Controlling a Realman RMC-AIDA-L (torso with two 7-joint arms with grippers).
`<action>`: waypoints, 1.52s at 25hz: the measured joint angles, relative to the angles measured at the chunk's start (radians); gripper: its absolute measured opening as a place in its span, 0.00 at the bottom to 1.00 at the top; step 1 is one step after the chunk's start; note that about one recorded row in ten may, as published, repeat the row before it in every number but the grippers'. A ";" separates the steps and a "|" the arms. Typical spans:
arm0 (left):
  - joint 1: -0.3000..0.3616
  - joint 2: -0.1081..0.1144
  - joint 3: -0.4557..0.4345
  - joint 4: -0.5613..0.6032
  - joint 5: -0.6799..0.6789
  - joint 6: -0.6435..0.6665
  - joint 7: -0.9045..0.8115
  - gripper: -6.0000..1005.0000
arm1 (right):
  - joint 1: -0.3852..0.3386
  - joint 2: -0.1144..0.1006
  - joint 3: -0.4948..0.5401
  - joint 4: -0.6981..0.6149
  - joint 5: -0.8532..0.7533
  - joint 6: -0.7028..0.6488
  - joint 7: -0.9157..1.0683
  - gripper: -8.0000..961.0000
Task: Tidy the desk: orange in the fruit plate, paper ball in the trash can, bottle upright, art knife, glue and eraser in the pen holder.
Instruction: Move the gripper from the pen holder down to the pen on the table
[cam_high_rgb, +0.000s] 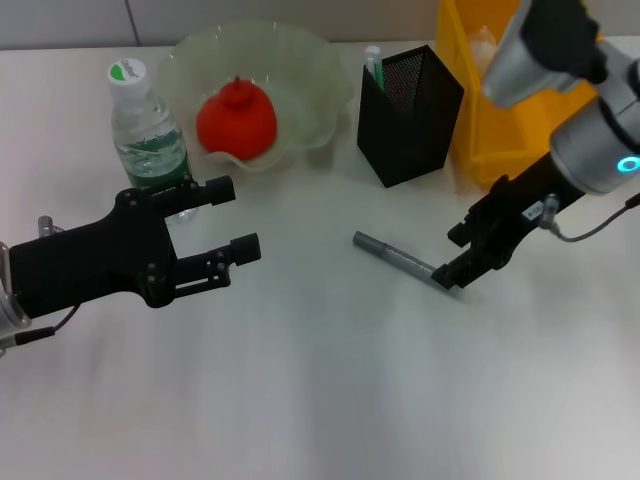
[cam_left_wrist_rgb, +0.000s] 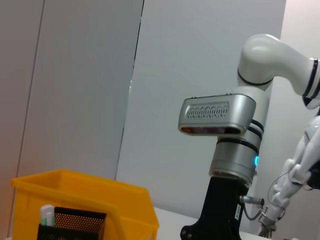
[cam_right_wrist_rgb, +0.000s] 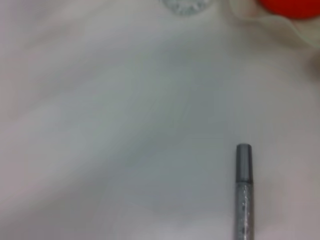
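Desk (cam_high_rgb: 330, 400) white, fills most of head view. Trash can (cam_high_rgb: 500, 110) yellow, far R corner, partly behind R arm; pale lump inside near its back wall, prob the paper ball (cam_high_rgb: 483, 42), can't confirm. Same bin shows in L wrist view (cam_left_wrist_rgb: 100, 200). Fruit plate (cam_high_rgb: 320, 70) pale green, wavy rim, at back centre-left, with orange (cam_high_rgb: 236, 120) sitting inside it, nub up. Orange's edge also shows in R wrist view (cam_right_wrist_rgb: 290, 7). Pen holder (cam_high_rgb: 410, 115) black mesh, upright, between plate and bin, just beside the bin; a white-green stick, maybe glue, pokes out of its back corner. Holder also shows in L wrist view (cam_left_wrist_rgb: 72, 225) in front of the bin. Bottle (cam_high_rgb: 145, 125) upright, green label, white-green cap, just L of plate.

Left gripper (cam_high_rgb: 232, 218) raised over desk, front-left, fingers spread wide apart, nothing between them; upper fingertip is just in front of bottle base. Right gripper (cam_high_rgb: 452, 277) down at desk level, R of centre, tip right at one end of art knife (cam_high_rgb: 395, 256); can't tell how far jaws are parted, but not clamping it yet. Art knife grey, slim, lying flat on desk in front of pen holder, free end pointing toward the plate; seen too in R wrist view (cam_right_wrist_rgb: 244, 190). Eraser not spotted.
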 joint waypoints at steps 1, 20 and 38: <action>0.001 -0.001 0.000 0.000 0.000 -0.003 0.000 0.75 | 0.000 0.000 -0.033 0.000 -0.004 0.019 0.013 0.75; 0.002 -0.035 -0.026 -0.003 -0.003 -0.027 0.025 0.75 | 0.025 0.007 -0.247 0.084 -0.009 0.198 0.047 0.46; 0.001 -0.035 -0.028 0.004 -0.006 -0.031 0.025 0.75 | 0.056 0.011 -0.251 0.170 0.009 0.252 0.059 0.35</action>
